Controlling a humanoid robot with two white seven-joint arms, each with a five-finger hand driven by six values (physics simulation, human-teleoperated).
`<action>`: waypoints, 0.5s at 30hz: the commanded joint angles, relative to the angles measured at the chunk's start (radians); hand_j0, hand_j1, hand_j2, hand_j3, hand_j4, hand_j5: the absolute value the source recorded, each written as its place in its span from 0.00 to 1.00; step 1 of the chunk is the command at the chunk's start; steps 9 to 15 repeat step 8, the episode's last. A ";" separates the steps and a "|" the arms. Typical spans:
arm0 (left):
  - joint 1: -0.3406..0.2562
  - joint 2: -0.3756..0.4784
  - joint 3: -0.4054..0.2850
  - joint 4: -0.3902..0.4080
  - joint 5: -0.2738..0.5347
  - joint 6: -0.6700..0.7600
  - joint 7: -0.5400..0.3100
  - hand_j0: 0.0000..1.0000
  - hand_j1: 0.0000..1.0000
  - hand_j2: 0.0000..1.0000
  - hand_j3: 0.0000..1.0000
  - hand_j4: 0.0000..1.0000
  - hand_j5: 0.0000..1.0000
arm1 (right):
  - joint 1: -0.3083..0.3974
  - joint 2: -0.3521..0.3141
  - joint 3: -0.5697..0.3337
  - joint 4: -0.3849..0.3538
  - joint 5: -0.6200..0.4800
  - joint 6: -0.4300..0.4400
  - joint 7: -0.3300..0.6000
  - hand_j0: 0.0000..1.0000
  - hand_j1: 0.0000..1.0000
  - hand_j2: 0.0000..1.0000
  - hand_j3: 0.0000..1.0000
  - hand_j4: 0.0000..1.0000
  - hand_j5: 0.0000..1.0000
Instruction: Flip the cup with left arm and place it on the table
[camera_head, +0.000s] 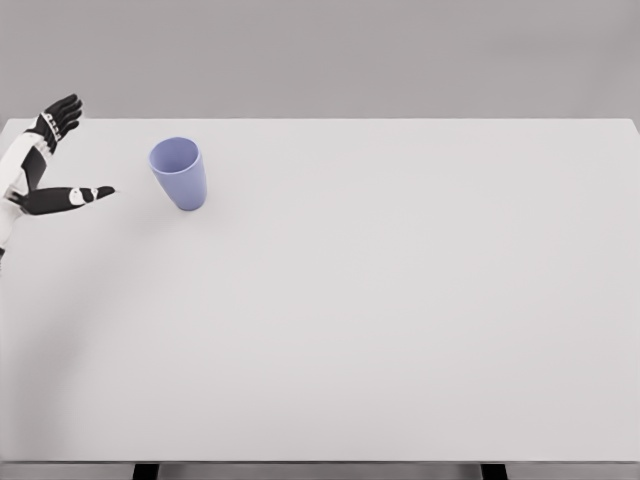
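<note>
The cup (179, 172) is standing mouth-up on the table (400, 320), at about ten o'clock from the table's middle, and nothing is touching it. Judging from that, the flip looks done and the cup is already sitting where it belongs; what is left seems to be only bringing the arm to rest. The left hand (45, 165) is hovering at the table's left edge, at nine o'clock from the cup and clearly apart from it. It is spreading wide: the fingers (60, 115) are pointing toward one o'clock, the thumb (75, 197) toward three o'clock, and it is holding nothing. The right arm is not showing.
</note>
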 joint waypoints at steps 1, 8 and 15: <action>0.000 0.062 -0.058 -0.065 0.007 -0.001 0.000 1.00 1.00 1.00 1.00 1.00 1.00 | -0.002 0.000 -0.001 0.000 0.000 0.000 0.000 1.00 1.00 1.00 1.00 1.00 1.00; 0.003 0.178 -0.171 -0.139 0.068 0.001 -0.006 1.00 1.00 1.00 1.00 1.00 1.00 | 0.000 0.000 0.000 0.000 0.000 0.000 0.000 1.00 1.00 1.00 1.00 1.00 1.00; 0.003 0.178 -0.171 -0.139 0.068 0.001 -0.006 1.00 1.00 1.00 1.00 1.00 1.00 | 0.000 0.000 0.000 0.000 0.000 0.000 0.000 1.00 1.00 1.00 1.00 1.00 1.00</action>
